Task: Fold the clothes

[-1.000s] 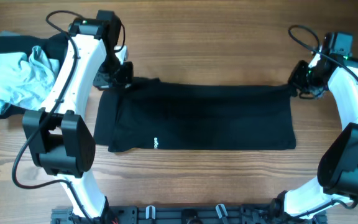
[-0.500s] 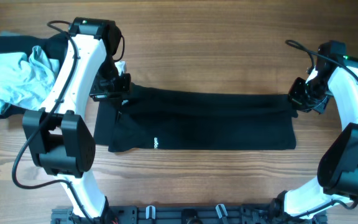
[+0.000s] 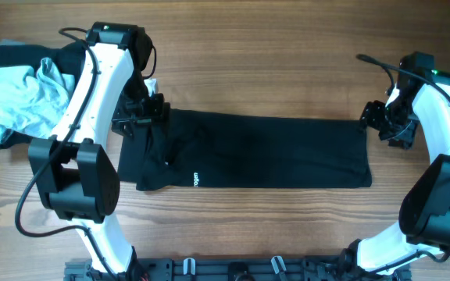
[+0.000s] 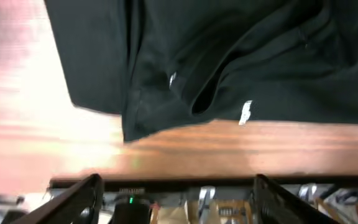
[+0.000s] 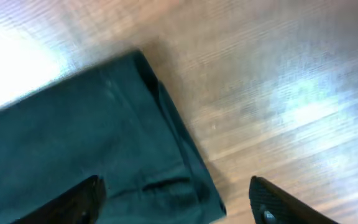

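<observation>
ITEM: black T-shirt (image 3: 264, 152), mid-frame on bench (image 3: 287, 62) | HANDLING: likely soft, floppy, light | GRIP: upper corners, frame left and right | left jaws: spread, empty | right jaws: spread, empty

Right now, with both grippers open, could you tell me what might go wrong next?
The T-shirt's left end lies uneven, one layer jutting past the rest, so the next fold may come out skewed. Its edge gapes open beside the white print, so a crease may get folded in. The left arm could drag the pale clothes pile.
</observation>
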Motion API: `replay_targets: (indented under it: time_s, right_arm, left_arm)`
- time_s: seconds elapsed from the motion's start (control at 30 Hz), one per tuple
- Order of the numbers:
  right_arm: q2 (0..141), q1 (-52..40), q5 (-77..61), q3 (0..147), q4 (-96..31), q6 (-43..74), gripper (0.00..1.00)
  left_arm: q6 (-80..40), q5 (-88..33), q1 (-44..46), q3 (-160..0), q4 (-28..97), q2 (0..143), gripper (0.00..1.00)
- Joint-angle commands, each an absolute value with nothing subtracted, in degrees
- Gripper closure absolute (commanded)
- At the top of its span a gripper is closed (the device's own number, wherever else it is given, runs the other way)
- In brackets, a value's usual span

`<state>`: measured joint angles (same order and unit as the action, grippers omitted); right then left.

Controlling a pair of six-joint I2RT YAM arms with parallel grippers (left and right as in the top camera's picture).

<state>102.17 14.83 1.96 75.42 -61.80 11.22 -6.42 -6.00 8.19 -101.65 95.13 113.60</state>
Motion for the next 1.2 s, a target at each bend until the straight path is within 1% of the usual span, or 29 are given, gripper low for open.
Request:
replay_targets:
  time_s: [0.0,0.03,0.07,0.1,0.13,0.2,0.3,0.33,0.4,0.5,0.53,0.6,0.67,0.73,0.8,0.87,0.9,0.97,1.07,1.17]
  right_arm:
    - [102.0,15.1,-11.4,75.5,-55.8,1.9,0.18]
    - [102.0,15.1,-16.3,75.5,-54.7,0.1,0.18]
    - [102.0,15.1,-18.2,75.5,-54.1,0.5,0.18]
    - [102.0,15.1,-18.8,75.5,-53.8,1.5,0.18]
    - [102.0,15.1,-20.1,75.5,-53.9,2.1,0.2]
    - [102.0,15.1,-21.8,75.5,-54.7,1.5,0.22]
    - [100.7,15.1,-22.8,75.5,-54.7,1.5,0.22]
    - [100.1,15.1,-22.8,75.5,-54.5,1.5,0.22]
    - [99.8,15.1,-22.8,75.5,-54.2,1.6,0.22]
    - [99.8,15.1,-22.8,75.5,-53.5,1.7,0.23]
    - [99.8,15.1,-22.8,75.5,-53.4,1.7,0.22]
    - [99.7,15.1,-22.8,75.5,-53.4,1.7,0.25]
    - [99.7,15.1,-22.8,75.5,-53.4,1.7,0.26]
    - [99.7,15.1,-22.8,75.5,-53.3,1.7,0.26]
    - [99.7,15.1,-22.8,75.5,-52.6,1.7,0.26]
    - [99.7,15.1,-22.8,75.5,-52.0,1.8,0.26]
    - [99.7,15.1,-22.8,75.5,-51.9,1.8,0.26]
    - [99.7,15.1,-22.8,75.5,-51.8,2.2,0.26]
    - [99.7,15.1,-22.8,75.5,-51.9,3.5,0.26]
    - [99.7,15.1,-22.8,75.5,-51.8,3.7,0.26]
  left_arm:
    - [-6.4,-9.1,8.8,-101.4,89.3,112.4,0.41]
    - [-6.4,-9.1,9.3,-99.8,86.1,112.4,0.55]
    - [-6.4,-9.1,9.8,-98.1,83.4,112.4,0.71]
    - [-6.4,-9.2,10.3,-95.5,80.7,112.4,0.82]
    - [-6.4,-9.4,10.7,-93.4,78.7,112.4,0.96]
    - [-6.2,-10.5,11.5,-92.2,76.6,112.3,0.96]
    - [-6.2,-6.5,11.8,-92.1,71.5,111.0,0.96]
    - [-6.2,-6.6,11.7,-91.1,67.3,111.5,0.96]
    - [-6.2,-10.3,11.8,-87.2,60.3,112.7,0.96]
    - [-6.3,-12.0,11.8,-80.6,54.0,113.6,0.96]
    - [-6.3,-12.0,11.8,-79.7,54.0,113.6,0.96]
    - [-6.3,-12.9,11.8,-77.0,59.6,113.6,0.96]
    - [-6.2,-13.8,11.8,-75.9,70.1,113.5,0.96]
    - [-3.9,-14.8,11.2,-78.5,81.0,111.7,0.96]
    - [-2.8,-15.0,10.1,-82.9,85.7,108.5,0.96]
    - [-3.9,-15.5,9.8,-84.2,78.2,105.0,0.96]
    - [-5.0,-15.6,10.0,-84.2,71.7,103.8,0.95]
    - [-4.9,-15.6,11.0,-83.9,62.2,104.3,0.95]
    - [-4.9,-15.4,13.1,-78.9,49.1,107.7,0.96]
    - [-4.9,-15.4,13.4,-76.5,43.7,111.9,0.96]
